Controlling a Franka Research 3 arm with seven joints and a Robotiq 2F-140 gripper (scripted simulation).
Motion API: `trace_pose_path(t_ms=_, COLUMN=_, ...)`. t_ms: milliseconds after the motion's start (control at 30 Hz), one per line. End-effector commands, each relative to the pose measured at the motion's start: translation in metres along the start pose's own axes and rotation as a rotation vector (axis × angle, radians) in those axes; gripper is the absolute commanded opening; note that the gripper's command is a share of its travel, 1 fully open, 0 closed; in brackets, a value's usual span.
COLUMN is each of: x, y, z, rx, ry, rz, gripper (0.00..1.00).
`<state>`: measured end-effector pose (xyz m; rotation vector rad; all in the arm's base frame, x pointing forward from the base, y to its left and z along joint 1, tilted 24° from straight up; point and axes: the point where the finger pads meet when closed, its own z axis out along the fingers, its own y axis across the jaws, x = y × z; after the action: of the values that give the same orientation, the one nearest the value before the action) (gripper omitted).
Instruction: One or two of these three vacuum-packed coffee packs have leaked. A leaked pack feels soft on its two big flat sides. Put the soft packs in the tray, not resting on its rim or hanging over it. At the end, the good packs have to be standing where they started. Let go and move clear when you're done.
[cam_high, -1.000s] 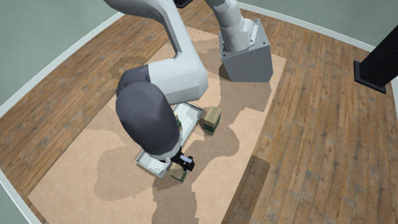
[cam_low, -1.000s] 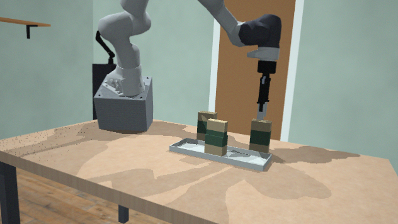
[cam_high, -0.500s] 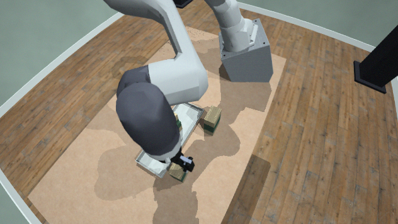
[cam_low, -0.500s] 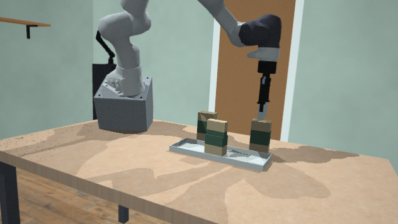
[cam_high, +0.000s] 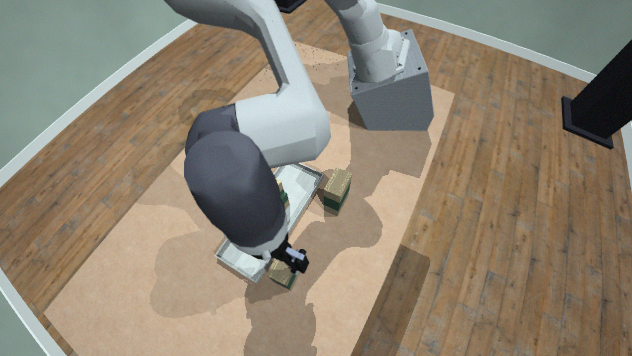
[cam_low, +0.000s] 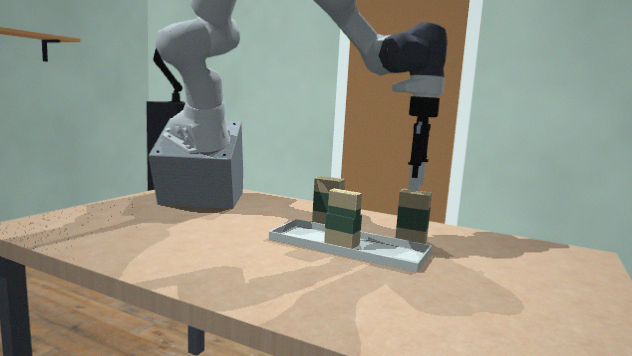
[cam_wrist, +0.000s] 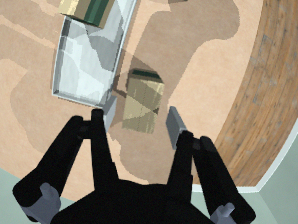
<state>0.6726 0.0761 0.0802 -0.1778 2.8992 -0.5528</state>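
The white tray (cam_high: 304, 188) (cam_low: 299, 232) (cam_wrist: 77, 75) lies on the table. One coffee pack (cam_high: 283, 196) (cam_low: 343, 220) (cam_wrist: 91, 11), tan with a green band, stands upright inside it; my arm partly hides it in the top view. A second pack (cam_high: 281, 273) (cam_low: 413, 219) (cam_wrist: 143, 102) stands upright outside the tray, beside one end. A third pack (cam_high: 337, 188) (cam_low: 321, 201) stands outside near the other end. My gripper (cam_high: 292, 260) (cam_low: 416, 186) (cam_wrist: 141, 110) is open and empty, pointing down just above the second pack. In the wrist view its fingers are on either side of that pack's top.
The tray's long rim runs close beside the second pack and the left finger in the wrist view. The robot's grey base block (cam_high: 395, 102) (cam_low: 197, 180) stands at the table's far end. The table (cam_high: 195, 280) (cam_low: 210, 240) ends a little beyond the packs outside the tray.
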Motion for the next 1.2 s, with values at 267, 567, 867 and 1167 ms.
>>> trace_pose_path(t_ms=267, x=-0.0019, y=0.0001, z=0.0005, rx=0.000, ry=-0.002, rz=0.006, gripper=0.55)
trace_pose_path(t_ms=567, x=-0.0021, y=0.0001, z=0.0005, rx=0.000, ry=-0.002, rz=0.006, gripper=0.55)
trace_pose_path(t_ms=867, x=-0.0021, y=0.0001, z=0.0021, rx=0.000, ry=-0.002, rz=0.006, gripper=0.55)
trace_pose_path(t_ms=1167, x=-0.0021, y=0.0001, z=0.0103, rx=0.000, ry=-0.002, rz=0.006, gripper=0.55)
